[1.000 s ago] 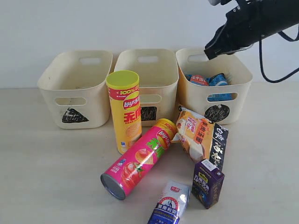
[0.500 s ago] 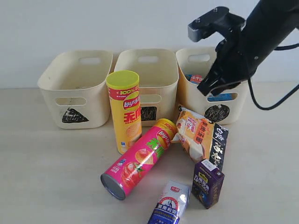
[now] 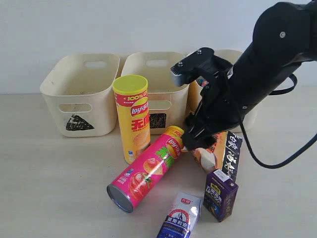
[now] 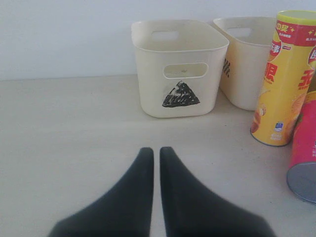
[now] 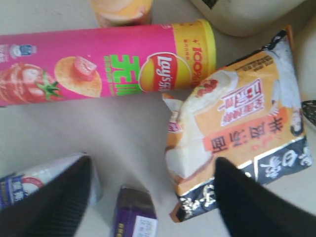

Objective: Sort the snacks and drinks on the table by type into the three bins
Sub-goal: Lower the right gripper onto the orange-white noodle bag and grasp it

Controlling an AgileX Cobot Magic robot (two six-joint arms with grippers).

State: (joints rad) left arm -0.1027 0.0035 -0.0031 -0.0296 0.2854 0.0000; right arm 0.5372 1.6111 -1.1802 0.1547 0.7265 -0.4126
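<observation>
Orange foil packet [image 5: 237, 133]: crinkled, orange face, black edge. Flat on table [image 3: 49, 188], just beside yellow-banded end of pink tube [image 3: 148, 168].

Count:
- Chip tubes, 2: pink tube on its side, yellow tube [image 3: 132, 119] upright.
- Cartons, 2: purple carton [image 3: 219, 194], white-and-blue carton [image 3: 181, 215].
- Bins, 3: triangle bin [image 3: 79, 94], square bin [image 3: 156, 84], third bin [image 3: 237, 53] mostly behind arm.

Right gripper [image 5: 153, 197]: fingers spread wide, empty, poised over packet. Contact not discernible.

Left gripper [image 4: 156, 168]: fingers almost together, thin gap, nothing between, over bare table.

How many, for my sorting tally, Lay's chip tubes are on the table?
2. The yellow tube stands before the middle bin; the pink tube lies beside it. The arm may hide more.
</observation>
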